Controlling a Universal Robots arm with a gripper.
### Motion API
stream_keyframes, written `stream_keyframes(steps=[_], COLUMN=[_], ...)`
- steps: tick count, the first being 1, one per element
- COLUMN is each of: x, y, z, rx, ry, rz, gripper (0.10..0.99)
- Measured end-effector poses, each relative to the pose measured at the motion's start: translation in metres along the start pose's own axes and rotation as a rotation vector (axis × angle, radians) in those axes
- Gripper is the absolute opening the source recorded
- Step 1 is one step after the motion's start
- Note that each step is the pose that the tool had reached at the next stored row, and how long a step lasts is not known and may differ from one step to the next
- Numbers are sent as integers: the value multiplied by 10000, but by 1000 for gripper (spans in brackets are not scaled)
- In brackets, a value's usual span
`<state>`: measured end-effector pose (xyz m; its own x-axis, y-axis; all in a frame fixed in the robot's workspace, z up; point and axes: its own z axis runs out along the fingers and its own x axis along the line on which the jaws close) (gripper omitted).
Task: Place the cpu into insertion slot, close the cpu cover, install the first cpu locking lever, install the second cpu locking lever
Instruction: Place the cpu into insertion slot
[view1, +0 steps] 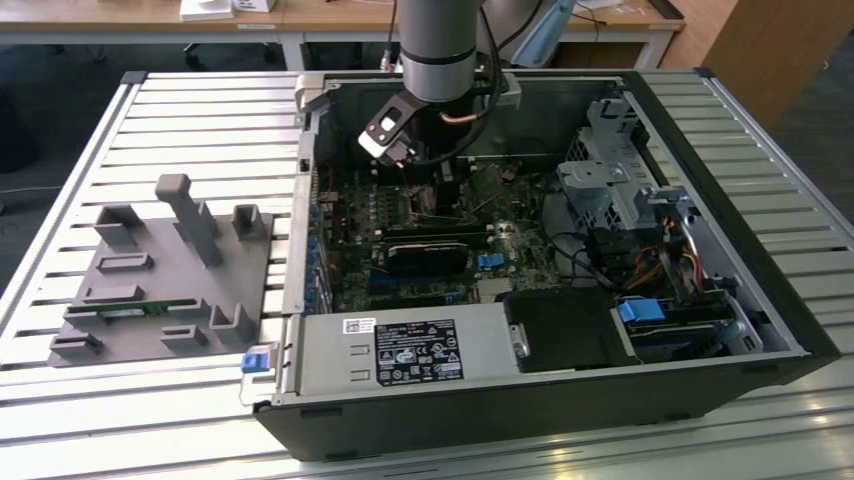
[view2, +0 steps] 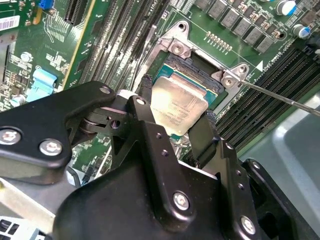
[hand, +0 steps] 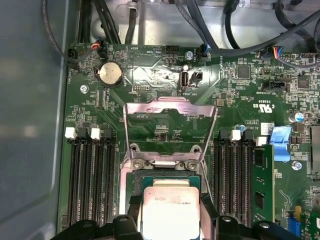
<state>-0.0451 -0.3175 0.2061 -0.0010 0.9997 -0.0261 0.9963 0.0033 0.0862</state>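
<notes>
Gripper (view2: 176, 122) jaws are clamping the cpu (view2: 178, 102) by two opposite edges, holding it just over the insertion slot (view2: 191, 68), possibly touching its near rim. Beyond, the cpu cover (hand: 170, 104) is standing open over the green motherboard (hand: 240, 100).

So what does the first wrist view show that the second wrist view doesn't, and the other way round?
First wrist view: the cpu cover swung open beyond the insertion slot, plus a coin battery and cables past the board's edge. Second wrist view: the gripper linkage close up, and the cpu seen at an angle, apparently raised off the slot. Both: the cpu pinched between the fingers over the slot, with memory slots alongside.
</notes>
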Motion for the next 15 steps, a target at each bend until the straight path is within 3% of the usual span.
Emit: stream_keyframes(steps=[15], x=[21], y=[-8], z=[68], rx=[5], ry=[-8], rz=[50], gripper=[541])
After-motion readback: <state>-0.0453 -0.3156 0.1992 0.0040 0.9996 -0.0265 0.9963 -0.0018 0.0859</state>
